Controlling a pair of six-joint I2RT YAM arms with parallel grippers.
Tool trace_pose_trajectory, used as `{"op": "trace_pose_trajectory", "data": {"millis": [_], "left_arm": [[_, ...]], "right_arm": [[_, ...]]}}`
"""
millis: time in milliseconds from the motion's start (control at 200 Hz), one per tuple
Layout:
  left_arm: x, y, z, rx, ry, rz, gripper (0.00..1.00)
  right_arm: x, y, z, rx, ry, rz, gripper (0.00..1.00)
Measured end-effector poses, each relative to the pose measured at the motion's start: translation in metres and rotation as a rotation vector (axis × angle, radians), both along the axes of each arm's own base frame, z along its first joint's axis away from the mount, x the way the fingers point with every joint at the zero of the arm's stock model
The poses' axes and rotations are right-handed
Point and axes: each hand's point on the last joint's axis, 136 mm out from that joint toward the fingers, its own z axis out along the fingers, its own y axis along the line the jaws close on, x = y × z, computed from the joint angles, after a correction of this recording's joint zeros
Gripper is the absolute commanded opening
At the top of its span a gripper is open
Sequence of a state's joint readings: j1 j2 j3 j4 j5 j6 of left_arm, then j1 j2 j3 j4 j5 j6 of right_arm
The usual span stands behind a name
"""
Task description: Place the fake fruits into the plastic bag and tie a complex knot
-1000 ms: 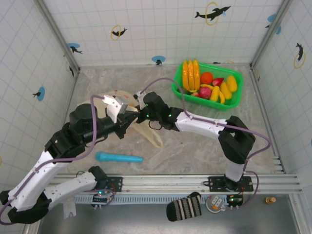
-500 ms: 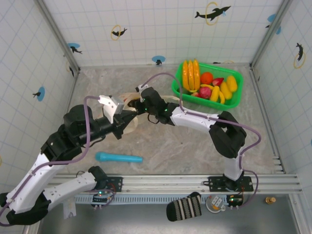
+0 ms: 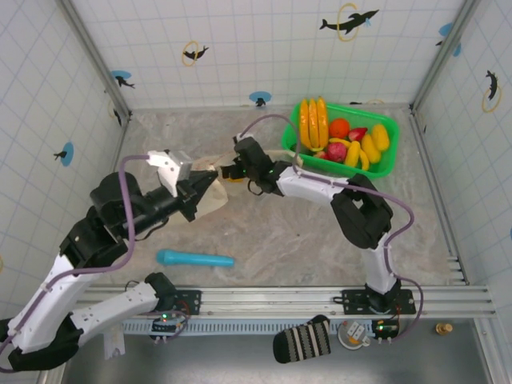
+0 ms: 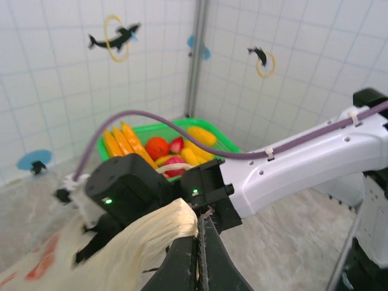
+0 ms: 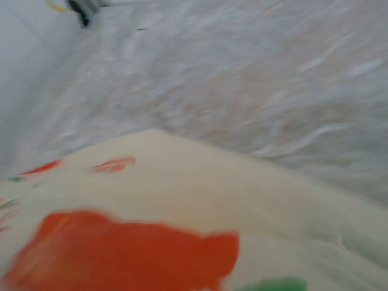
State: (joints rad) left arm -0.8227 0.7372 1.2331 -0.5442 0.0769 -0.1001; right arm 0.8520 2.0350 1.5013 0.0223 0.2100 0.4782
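One cream plastic bag point(image 4: 151, 235), bunched into pleats, is pinched by the left gripper point(image 4: 199, 233); right gripper point(image 3: 230, 170) unreadable.

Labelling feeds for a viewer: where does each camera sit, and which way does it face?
Top external: above and behind the bases, looking down at the table; both arms, left hand, right hand.
Left wrist: on the left arm, facing the green basket and far corner; its hand pinches the plastic bag, right arm across.
Right wrist: close over the bag, blurred, table beyond.
Shared: basket of fake fruits in the first two; bag in all.
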Motion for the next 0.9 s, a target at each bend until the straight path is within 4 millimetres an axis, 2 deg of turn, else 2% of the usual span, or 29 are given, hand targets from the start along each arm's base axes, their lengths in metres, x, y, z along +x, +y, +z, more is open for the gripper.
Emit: {"op": "trace_pose_trajectory", "data": {"millis": [65, 175, 310, 445, 565, 665, 716, 801, 901], "left_arm": [[0.003, 0.014, 0.009, -0.013, -0.032, 0.07, 0.0], [0.015, 0.036, 0.017, -0.012, -0.071, 0.203, 0.0], [0.032, 0.054, 0.017, 0.014, -0.083, 0.347, 0.0], [0.051, 0.062, 0.005, 0.069, -0.066, 0.464, 0.0], [0.066, 0.054, -0.014, 0.126, -0.024, 0.498, 0.0], [0.08, 0.037, -0.035, 0.167, 0.03, 0.491, 0.0], [0.086, 0.027, -0.051, 0.188, 0.069, 0.477, 0.0], [0.09, 0.015, -0.078, 0.207, 0.14, 0.444, 0.0], [0.091, 0.008, -0.092, 0.194, 0.199, 0.415, 0.0]], "right_arm": [[0.013, -0.023, -0.004, -0.06, -0.007, -0.054, 1.0], [0.014, -0.039, 0.004, -0.129, -0.03, -0.076, 1.0], [0.007, -0.049, 0.036, -0.158, -0.084, -0.082, 1.0], [0.0, -0.061, 0.071, -0.152, -0.143, -0.095, 0.99], [-0.014, -0.056, 0.084, -0.126, -0.136, -0.005, 0.96], [-0.029, -0.042, 0.079, -0.102, -0.088, 0.105, 0.93], [-0.036, -0.037, 0.076, -0.087, -0.063, 0.149, 0.92], [-0.045, -0.031, 0.077, -0.048, -0.034, 0.213, 0.89], [-0.054, -0.032, 0.086, 0.005, -0.01, 0.272, 0.85]]}}
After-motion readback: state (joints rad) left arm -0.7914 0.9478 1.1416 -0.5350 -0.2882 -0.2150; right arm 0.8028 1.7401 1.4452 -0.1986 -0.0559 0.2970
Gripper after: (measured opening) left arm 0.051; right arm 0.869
